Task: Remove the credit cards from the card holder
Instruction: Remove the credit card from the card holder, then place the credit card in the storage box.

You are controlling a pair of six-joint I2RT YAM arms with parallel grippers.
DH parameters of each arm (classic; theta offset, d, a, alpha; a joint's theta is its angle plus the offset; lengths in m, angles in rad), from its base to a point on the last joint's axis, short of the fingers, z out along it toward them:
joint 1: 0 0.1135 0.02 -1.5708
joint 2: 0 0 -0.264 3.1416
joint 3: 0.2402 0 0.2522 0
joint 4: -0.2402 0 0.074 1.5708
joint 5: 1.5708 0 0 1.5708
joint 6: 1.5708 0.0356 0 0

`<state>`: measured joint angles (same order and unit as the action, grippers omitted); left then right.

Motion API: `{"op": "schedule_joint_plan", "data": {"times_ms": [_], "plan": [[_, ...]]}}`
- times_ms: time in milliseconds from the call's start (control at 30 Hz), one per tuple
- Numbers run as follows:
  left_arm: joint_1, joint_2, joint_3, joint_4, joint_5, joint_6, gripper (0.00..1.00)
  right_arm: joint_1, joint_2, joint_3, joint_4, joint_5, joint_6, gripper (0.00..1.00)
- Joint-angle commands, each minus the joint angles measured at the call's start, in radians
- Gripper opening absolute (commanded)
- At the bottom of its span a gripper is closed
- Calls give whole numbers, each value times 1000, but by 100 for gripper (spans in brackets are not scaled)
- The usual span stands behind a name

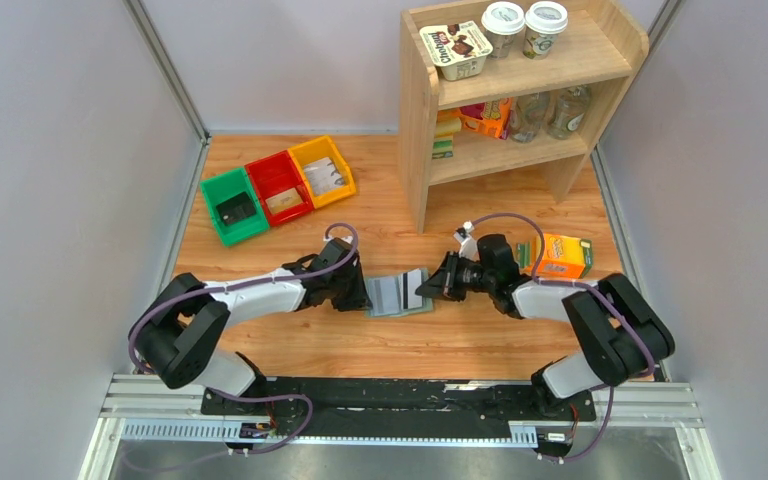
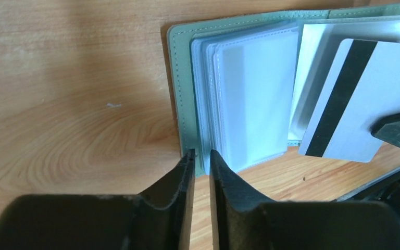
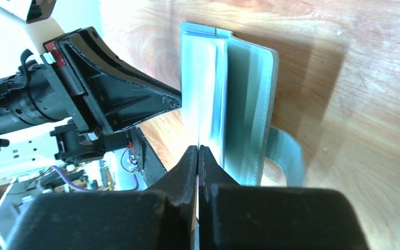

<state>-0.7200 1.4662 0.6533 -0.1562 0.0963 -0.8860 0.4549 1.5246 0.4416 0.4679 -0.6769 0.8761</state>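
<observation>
Your table (image 1: 380, 345) is light wood with a visible grain, closed in by pale panels (image 1: 60, 150) on the left, right and back. Lying directly on it near the front middle you have the card holder (image 1: 400, 293) — open, its cover spread on the wood. At the back left, three small bins sit touching in a slanted row: green bin (image 1: 232, 205), red bin (image 1: 280, 187), yellow bin (image 1: 322, 171). A wooden shelf unit (image 1: 417, 140) stands at the back right. In front of it, near the right edge, an orange carton (image 1: 563, 255) lies flat — well apart from the card holder.
</observation>
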Motion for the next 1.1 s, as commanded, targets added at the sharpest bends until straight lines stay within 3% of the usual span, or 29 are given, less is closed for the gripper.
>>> {"op": "schedule_joint_plan", "data": {"times_ms": [0,200,300,433,533,800,1067], "plan": [[-6,-84,14,-65,-41,19,27,-5,-130,60,-269,85,-156,0],[14,-222,69,-163,-49,32,53,16,-303,158,-578,196,-301,0],[24,-325,118,-236,-58,28,61,74,-378,238,-708,302,-374,0],[37,-432,190,-348,-66,15,71,212,-431,350,-834,512,-468,0],[42,-483,239,-420,-55,-4,72,365,-435,437,-887,739,-554,0],[59,-578,330,-384,36,-172,75,712,-408,499,-775,1316,-831,0],[60,-543,368,-359,52,-267,75,892,-339,480,-582,1612,-1107,0]]}}
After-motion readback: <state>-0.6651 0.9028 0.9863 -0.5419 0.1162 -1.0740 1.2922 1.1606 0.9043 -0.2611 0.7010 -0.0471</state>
